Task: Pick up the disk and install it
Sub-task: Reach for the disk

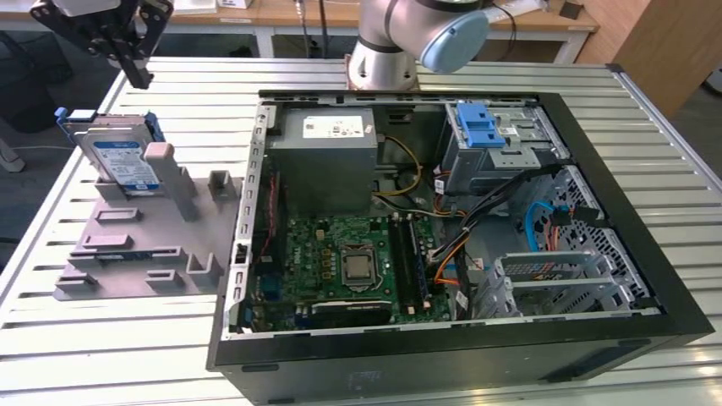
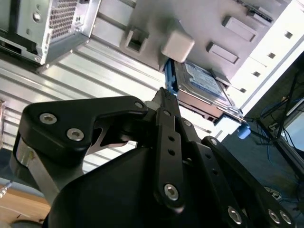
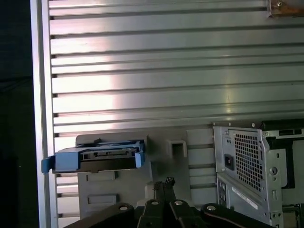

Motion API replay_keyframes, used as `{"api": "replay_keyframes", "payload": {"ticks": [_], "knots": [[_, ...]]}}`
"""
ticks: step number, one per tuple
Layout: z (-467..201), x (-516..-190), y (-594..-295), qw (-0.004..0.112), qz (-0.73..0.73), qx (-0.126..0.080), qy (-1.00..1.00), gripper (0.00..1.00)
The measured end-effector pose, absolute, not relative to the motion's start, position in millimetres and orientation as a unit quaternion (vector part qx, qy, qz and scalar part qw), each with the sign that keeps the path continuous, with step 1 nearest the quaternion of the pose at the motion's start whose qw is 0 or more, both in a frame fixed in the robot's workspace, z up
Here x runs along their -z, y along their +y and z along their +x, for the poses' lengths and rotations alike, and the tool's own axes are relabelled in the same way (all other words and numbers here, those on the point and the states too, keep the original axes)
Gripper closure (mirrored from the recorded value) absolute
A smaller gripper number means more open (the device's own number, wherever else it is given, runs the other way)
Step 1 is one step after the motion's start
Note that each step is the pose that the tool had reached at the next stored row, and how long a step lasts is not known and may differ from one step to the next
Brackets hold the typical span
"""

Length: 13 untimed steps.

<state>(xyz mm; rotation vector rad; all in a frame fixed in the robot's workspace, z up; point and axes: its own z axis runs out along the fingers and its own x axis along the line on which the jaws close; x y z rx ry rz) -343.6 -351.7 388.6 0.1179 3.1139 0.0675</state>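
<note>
At the exterior view's upper left, the gripper (image 1: pixel 140 79) is hanging in the air above the table's (image 1: pixel 654 127) far corner, its fingers pressed together and pinching nothing; both wrist views are showing the same closed tips (image 2: pixel 164 93) (image 3: pixel 164 182). The disk (image 1: pixel 122 161) is sitting apart from it, lower down at the exterior view's left, propped on a grey holder plate (image 1: pixel 135 249). It is leaning back at a steep tilt rather than lying flat. Its long axis is rising from the plate toward the frame's upper left, and its white-and-blue label is facing up and toward the camera. A grey post (image 1: pixel 159 159) is standing just beside its right edge. In the first wrist view the disk (image 3: pixel 102 156) is presenting one short end edge-on, blue rails at both sides. In the second wrist view its label face (image 2: pixel 204 81) is showing beyond the fingertips. The open computer case (image 1: pixel 451 353) is lying in the middle of the exterior view, with the grey metal box (image 1: pixel 327 161) and the blue-latched cage (image 1: pixel 496 139) inside.
</note>
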Motion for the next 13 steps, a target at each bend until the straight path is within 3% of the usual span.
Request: {"api": "replay_keyframes", "payload": {"ticks": [7,13], "knots": [[-368,-387,-351,0.011,0.038,-0.022,0.999,0.89],[-375,-383,-351,-0.005,0.038,-0.020,0.999,0.89]]}}
